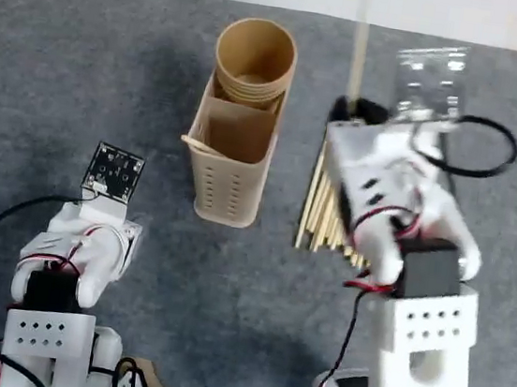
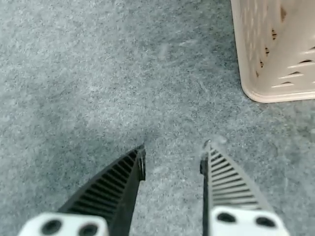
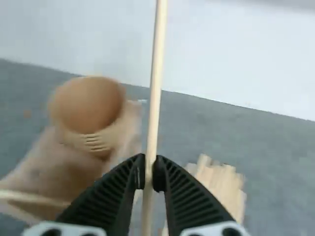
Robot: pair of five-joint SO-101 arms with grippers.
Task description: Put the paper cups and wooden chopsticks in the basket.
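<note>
A beige slotted basket [image 1: 232,176] stands upright in the middle of the grey carpet. Stacked paper cups [image 1: 255,56] sit in its far compartment, and one chopstick [image 1: 203,145] lies across the near one. My right gripper [image 3: 148,172] is shut on a single wooden chopstick [image 3: 155,88], held upright to the right of the basket [image 3: 44,172]; this chopstick [image 1: 359,45] rises beside the cups [image 3: 88,110]. A pile of chopsticks [image 1: 324,211] lies on the carpet under the right arm. My left gripper [image 2: 172,164] is open over bare carpet, near the basket's corner [image 2: 275,54].
The grey carpet [image 1: 86,59] covers the whole table, with a pale wall at the far edge. A black cable loop [image 1: 491,147] hangs by the right arm. Free carpet lies to the left of the basket.
</note>
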